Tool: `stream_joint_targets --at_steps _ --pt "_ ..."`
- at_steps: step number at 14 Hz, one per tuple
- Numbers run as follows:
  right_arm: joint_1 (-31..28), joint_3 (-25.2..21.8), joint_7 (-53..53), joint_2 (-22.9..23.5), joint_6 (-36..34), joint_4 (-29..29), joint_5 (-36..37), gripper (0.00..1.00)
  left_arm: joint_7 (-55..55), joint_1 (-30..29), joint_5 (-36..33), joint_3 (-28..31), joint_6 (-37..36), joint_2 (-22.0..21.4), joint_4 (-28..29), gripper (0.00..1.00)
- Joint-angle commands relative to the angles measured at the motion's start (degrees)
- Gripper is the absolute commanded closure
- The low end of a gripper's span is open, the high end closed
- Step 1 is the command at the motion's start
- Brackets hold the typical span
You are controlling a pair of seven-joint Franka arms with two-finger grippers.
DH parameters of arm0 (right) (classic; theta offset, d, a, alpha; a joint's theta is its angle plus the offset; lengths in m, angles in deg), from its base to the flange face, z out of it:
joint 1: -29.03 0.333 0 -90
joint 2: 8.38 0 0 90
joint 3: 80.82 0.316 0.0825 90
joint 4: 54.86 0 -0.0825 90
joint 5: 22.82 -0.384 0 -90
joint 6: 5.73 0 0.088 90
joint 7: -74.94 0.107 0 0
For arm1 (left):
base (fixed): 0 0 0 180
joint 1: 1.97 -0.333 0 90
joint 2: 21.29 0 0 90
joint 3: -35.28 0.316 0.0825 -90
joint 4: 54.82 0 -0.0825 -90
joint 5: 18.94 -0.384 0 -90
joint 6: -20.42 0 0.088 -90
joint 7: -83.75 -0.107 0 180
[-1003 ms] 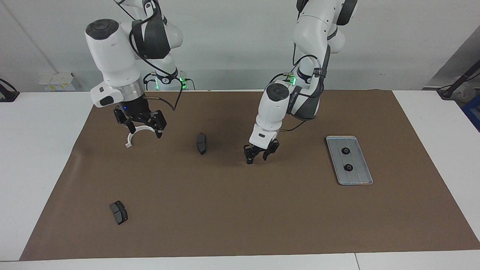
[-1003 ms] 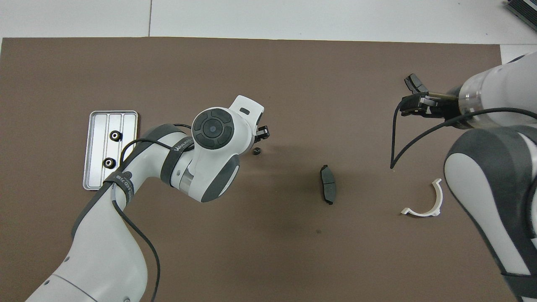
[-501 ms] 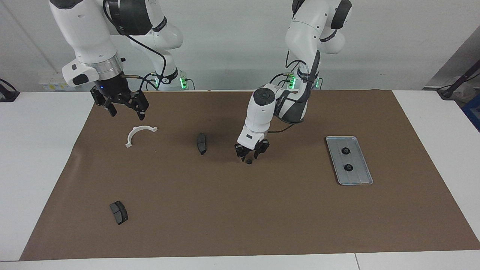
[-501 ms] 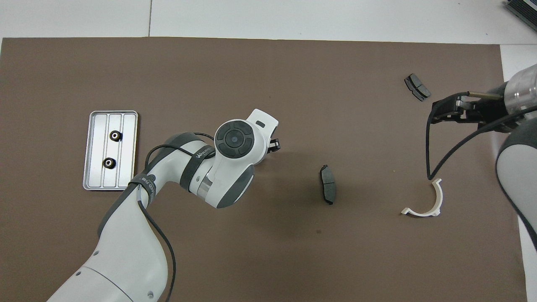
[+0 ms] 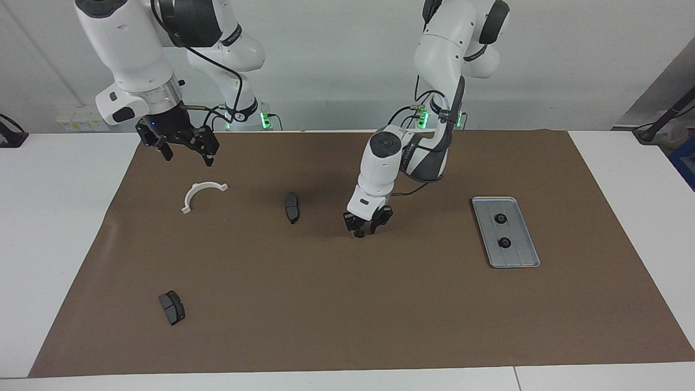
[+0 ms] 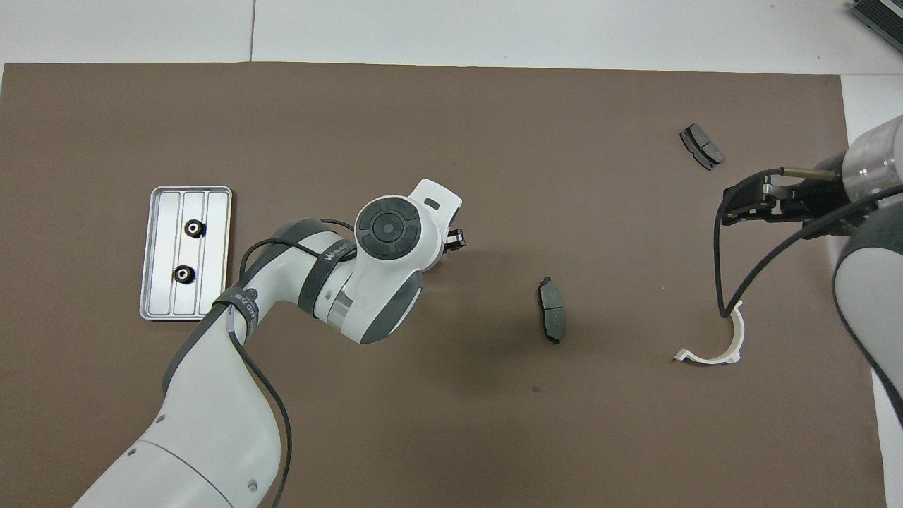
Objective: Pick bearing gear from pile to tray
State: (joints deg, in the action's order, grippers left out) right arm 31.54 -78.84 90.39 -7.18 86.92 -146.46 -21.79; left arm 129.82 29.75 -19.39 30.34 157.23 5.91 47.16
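Two black gears (image 5: pixel 500 219) in tray (image 5: pixel 522 259); left gripper (image 5: pixel 366 232) grip unclear, right gripper (image 5: pixel 184 153) spread wide.

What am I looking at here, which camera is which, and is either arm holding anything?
Two robot arms with two-finger grippers work over a brown mat. One picture faces them across the table; the other looks down from above them. The left gripper is down at the mat mid-table and hides what is under it, so I cannot confirm a grip. The right gripper hangs open and empty above the white bracket. Two brake pads lie loose. The tray holds two gears.
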Motion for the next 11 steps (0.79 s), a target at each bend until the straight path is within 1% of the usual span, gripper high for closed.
stream_joint_targets --at_steps 1,7,11 --pt "-0.5 0.5 -2.0 -0.8 -1.0 -0.2 -0.7 0.00 -0.8 -0.3 -0.3 0.0 0.8 1.4 -1.9 0.46" --pt "-0.5 0.5 -2.5 -0.8 -0.8 -0.2 -0.6 0.00 -0.6 -0.1 -0.3 0.0 0.5 2.5 -3.1 0.46" --pt "-0.2 0.7 -2.6 -0.9 -0.9 -0.4 -0.1 0.00 -0.6 0.1 -0.3 0.1 0.6 2.5 -3.1 0.51"
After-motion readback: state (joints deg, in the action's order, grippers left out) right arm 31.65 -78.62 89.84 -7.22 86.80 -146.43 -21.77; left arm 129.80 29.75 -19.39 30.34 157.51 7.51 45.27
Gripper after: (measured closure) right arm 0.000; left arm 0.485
